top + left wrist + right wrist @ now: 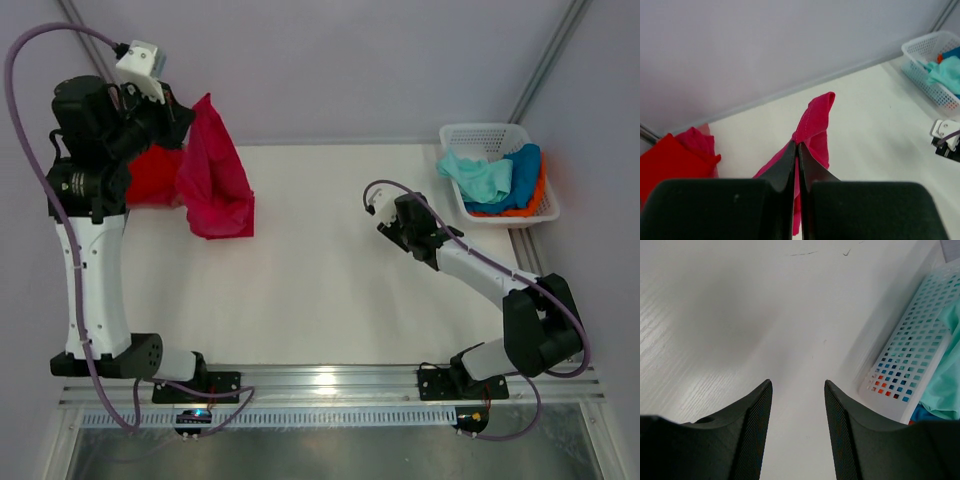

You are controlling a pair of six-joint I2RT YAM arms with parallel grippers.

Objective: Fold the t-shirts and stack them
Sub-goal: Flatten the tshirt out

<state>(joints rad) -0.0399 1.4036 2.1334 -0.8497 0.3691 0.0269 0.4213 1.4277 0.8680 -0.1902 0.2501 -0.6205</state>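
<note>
One red t-shirt (152,175) looks folded already, well across the bench (330,280) from the basket (480,130), the left pincer (797,145) is clenched on a crimson-pink t-shirt (215,180) dangling over there too, and a mint-green tee (478,175), blue tee (520,168) and orange tee (541,190) wait in the basket near the empty, parted right pincer (797,385).

Bright, even light; a soft grey shadow lies on the white tabletop (715,300) ahead of the right end effector (797,385).
</note>
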